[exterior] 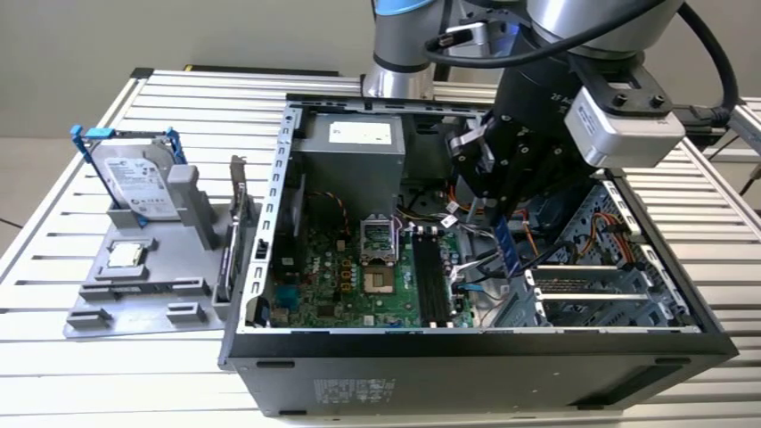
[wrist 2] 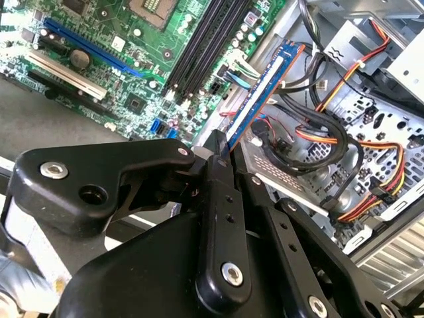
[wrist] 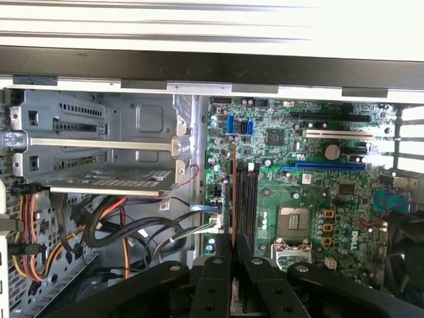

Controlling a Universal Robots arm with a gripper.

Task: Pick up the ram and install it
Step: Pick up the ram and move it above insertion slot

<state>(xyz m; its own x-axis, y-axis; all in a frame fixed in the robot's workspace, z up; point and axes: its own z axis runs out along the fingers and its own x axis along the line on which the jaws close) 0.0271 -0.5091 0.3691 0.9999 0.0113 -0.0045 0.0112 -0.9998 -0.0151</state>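
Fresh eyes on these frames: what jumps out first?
The gripper is shut on the ram, holding it inside the open computer case, close to the motherboard's memory slots. At the exterior view's left, a hard drive stands in a grey holder on the table.

Glossy end effector (wrist 2: 222,147), metal case (exterior: 283,169)
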